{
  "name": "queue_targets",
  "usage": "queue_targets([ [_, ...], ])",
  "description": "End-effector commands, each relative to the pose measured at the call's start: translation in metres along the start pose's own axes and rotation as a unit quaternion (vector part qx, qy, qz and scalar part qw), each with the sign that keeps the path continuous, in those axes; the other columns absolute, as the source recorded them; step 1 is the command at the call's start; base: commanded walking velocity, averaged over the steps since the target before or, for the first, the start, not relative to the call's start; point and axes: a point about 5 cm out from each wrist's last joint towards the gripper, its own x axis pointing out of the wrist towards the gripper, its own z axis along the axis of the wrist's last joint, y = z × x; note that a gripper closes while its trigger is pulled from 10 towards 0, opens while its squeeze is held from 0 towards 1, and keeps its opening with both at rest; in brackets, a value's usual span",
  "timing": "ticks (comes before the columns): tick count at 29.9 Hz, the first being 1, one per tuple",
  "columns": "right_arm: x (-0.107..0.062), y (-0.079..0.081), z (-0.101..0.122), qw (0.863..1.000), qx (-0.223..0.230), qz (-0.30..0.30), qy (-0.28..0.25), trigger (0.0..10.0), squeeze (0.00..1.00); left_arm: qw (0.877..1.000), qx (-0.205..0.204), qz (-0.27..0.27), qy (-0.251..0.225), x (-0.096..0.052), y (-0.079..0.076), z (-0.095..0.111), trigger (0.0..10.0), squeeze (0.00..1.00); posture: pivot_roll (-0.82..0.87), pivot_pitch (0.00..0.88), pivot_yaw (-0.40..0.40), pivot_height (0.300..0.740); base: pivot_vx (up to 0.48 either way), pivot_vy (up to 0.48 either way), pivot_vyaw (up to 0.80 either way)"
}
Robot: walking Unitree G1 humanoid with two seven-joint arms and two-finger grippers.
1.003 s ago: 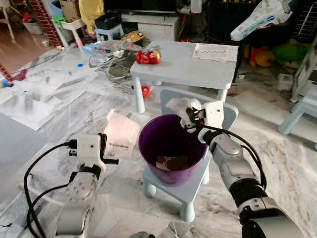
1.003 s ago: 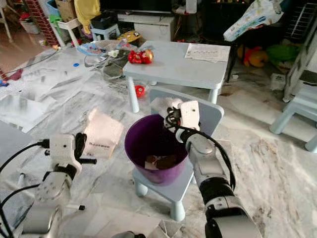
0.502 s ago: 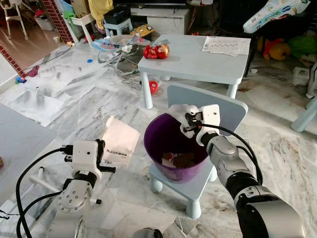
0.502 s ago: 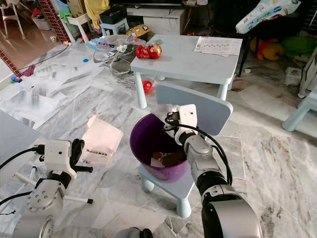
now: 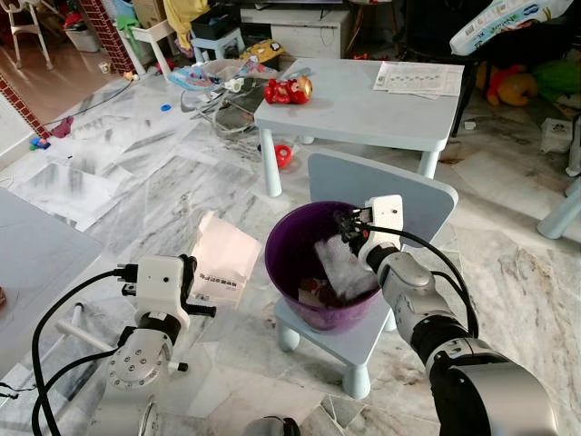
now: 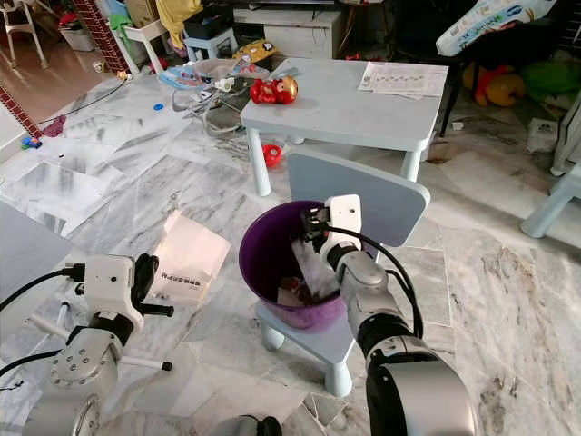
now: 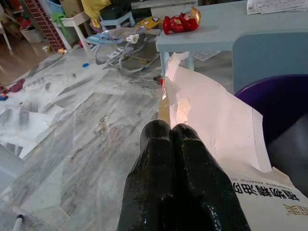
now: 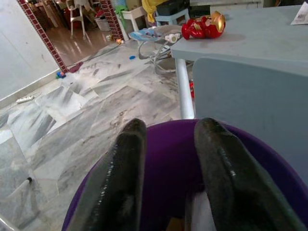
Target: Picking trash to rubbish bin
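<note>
Bench (image 5: 363,109): pale blue, beyond the chair; red toy (image 5: 287,90) and printed sheet (image 5: 418,79) on top.
Chair (image 5: 381,186): pale blue, carrying the bin on its seat.
Rubbish bin (image 5: 283,259): purple, holding scraps and a white crumpled wrapper (image 5: 343,267).
Paper bag (image 5: 222,259): white, printed, held in the left gripper, left of the bin.
Right gripper (image 5: 349,223): above the bin's far rim, jaws released, nothing between them.
Left gripper (image 7: 172,139): low, left of the bin, jaws clenched on the paper bag.

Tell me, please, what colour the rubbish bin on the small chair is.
The bin is purple, clearest in the left eye view.
</note>
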Motion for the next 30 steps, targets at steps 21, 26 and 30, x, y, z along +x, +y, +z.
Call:
queue_targets([
  [21,-0.028,0.002,0.008,0.996,-0.053,0.063,-0.044,10.0,0.0,0.994,-0.008,-0.088,-0.057,0.049,-0.036,0.03,10.0,0.0,0.01,0.117,0.14,0.74,0.0,0.0,0.0],
  [26,-0.055,0.002,0.013,0.994,-0.061,0.086,-0.037,10.0,0.0,0.991,-0.017,-0.117,-0.057,0.066,-0.05,0.034,10.0,0.0,-0.06,0.116,0.15,0.74,0.0,0.0,0.0],
  [30,-0.072,0.006,0.014,0.991,-0.073,0.11,-0.026,10.0,0.0,0.989,-0.021,-0.138,-0.046,0.074,-0.061,0.031,10.0,0.0,-0.07,0.114,0.153,0.74,0.0,0.0,0.0],
])
